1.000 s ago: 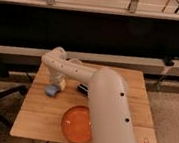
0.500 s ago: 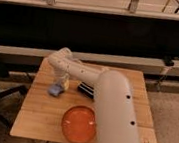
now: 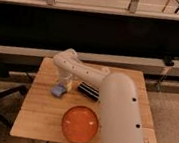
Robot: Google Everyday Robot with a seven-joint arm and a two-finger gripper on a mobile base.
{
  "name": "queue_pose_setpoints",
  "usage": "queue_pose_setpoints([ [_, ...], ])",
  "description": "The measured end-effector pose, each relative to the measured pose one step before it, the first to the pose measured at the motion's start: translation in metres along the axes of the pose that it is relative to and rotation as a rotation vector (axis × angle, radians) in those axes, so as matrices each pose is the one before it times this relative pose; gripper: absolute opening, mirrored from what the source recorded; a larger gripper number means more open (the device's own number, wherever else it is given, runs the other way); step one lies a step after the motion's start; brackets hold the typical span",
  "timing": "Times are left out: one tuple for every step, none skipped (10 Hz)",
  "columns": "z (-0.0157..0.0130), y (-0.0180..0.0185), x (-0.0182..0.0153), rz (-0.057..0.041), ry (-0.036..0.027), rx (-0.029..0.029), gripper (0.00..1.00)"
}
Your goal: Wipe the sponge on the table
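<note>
The gripper [image 3: 64,85] hangs low over the table [image 3: 35,121], right against the sponge [image 3: 57,90], left of middle; whether it grips, I can't tell. The sponge looks light, soft and squashy, best pinched across its narrow sides. The black oblong [image 3: 88,91] and orange bowl [image 3: 80,124] sit near.

looks like the end effector [image 3: 62,85] slid a bit right over the tabletop [image 3: 36,113], and the sponge [image 3: 57,90] under it went along too

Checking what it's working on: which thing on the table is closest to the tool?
The small light-blue sponge, just below the tool at the table left-centre; the black oblong object and the orange bowl sit farther away.
</note>
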Motion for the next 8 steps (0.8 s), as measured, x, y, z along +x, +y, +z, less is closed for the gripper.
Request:
queue_pose_setpoints([
  [0.00007,0.0017,0.00041,0.00264,-0.00175,0.00232,0.0],
  [-0.00013,0.00311,0.00012,0.00195,-0.00203,0.00026,0.0],
  [-0.00078,0.00353,0.00018,0.00134,-0.00094,0.0012,0.0],
  [-0.00005,0.00468,-0.00051,-0.00042,-0.00127,0.00067,0.0],
  [-0.00025,0.00289,-0.00063,0.00006,0.00026,0.00043,0.0],
  [-0.00014,0.00338,-0.00141,-0.00095,0.00178,-0.00152,0.0],
  [0.00012,0.00222,-0.00177,-0.00252,0.00234,-0.00233,0.0],
  [-0.0003,0.00062,0.00043,0.00259,-0.0005,0.00089,0.0],
])
